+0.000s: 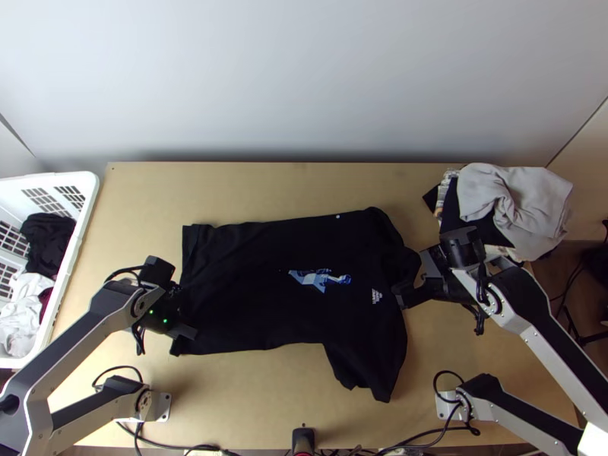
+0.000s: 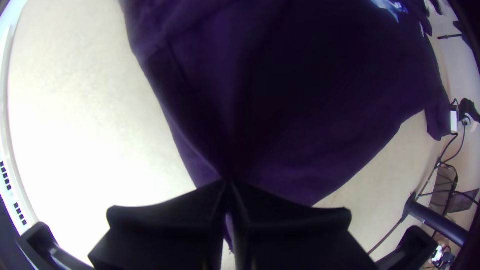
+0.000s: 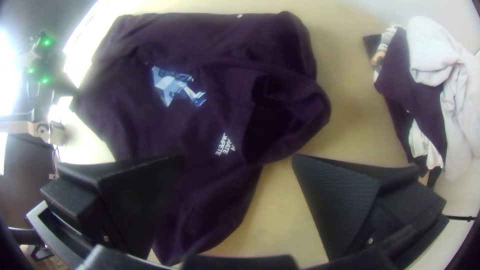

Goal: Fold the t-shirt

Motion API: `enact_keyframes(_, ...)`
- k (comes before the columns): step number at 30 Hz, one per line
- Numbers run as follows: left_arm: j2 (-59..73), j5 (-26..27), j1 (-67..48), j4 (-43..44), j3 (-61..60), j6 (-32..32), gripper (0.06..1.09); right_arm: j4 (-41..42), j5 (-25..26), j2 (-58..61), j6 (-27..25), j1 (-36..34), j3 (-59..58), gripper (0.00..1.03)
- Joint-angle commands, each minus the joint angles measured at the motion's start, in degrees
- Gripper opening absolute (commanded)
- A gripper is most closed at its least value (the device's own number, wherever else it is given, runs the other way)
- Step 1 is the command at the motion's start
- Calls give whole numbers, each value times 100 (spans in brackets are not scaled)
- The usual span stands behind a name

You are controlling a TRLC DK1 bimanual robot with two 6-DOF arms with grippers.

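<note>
Poking out toward the near edge of the worktop (image 1: 251, 403), one sleeve (image 1: 368, 372) shows how much is left to do: it has yet to be brought in over the body of the black t-shirt (image 1: 258, 289). The shirt lies lengthwise across the middle, its hem (image 1: 186, 254) toward the left arm and its collar end (image 1: 406, 266) toward the right, chest print (image 1: 319, 278) up. At the hem, close to its near corner, the left pincer (image 2: 229, 185) is closed on a pinch of cloth. Near the collar end, the right pincer (image 3: 237, 160) stands wide apart with nothing between its fingers. Farther off, no second sleeve sticks out along the shirt's far edge; that side may be tucked in already, though I cannot tell for sure. My judgement is an early stage: the body is fairly flat, but both the near side and the lengthwise fold look to be still ahead.

Counting near to far: two arms, two pincers, one t-shirt with one sleeve sticking out; then one white laundry basket (image 1: 85, 209) holding at least three garments, black, white and dark red; and one pile of clothes (image 1: 517, 205), its pale garment on top of darker ones, exact number unclear.
</note>
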Motion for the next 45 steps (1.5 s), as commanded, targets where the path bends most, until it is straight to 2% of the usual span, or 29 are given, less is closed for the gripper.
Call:
enact_keyframes(1, -17, 127, 45, -14, 87, 69, 10, -541, -385, 141, -133, 443, 138, 99)
enact_keyframes(4, -8, 127, 203, -14, 236, 69, 10, -1235, -780, 255, -362, 1023, 76, 99)
enact_keyframes(7, -17, 127, 405, -14, 395, 51, 10, -1719, -816, 264, -538, 1638, -29, 99)
enact_keyframes(14, -69, 135, 572, -14, 623, -54, 10, -2185, -1088, 440, -643, 2657, -240, 99)
enact_keyframes(17, -78, 364, 537, -14, 676, -19, 10, -2176, -1114, 625, -678, 2895, -389, 99)
enact_keyframes(20, -96, 364, 423, -23, 693, 8, 10, -2123, -1106, 871, -722, 3158, -583, 99)
enact_keyframes(25, -113, 364, 414, -23, 702, -107, 10, -1517, -1070, 1126, -625, 3501, -803, 99)
enact_keyframes(34, -140, 364, 432, -32, 711, -116, 10, -691, -693, 1521, -450, 3554, -855, 97)
enact_keyframes(36, -140, 364, 432, -32, 720, -107, 10, -594, -569, 1574, -415, 3527, -847, 92)
enact_keyframes(39, -113, 364, 441, -23, 746, -89, 10, -444, -332, 1574, -379, 3457, -890, 76)
enact_keyframes(41, -78, 364, 449, -14, 746, -63, 10, -339, -235, 1565, -397, 3413, -908, 52)
enact_keyframes(44, -52, 364, 458, -5, 773, -36, 10, -242, -227, 1503, -450, 3308, -873, 9)
enact_keyframes(45, -52, 364, 467, -5, 773, -28, 10, -242, -227, 1495, -467, 3281, -864, 3)
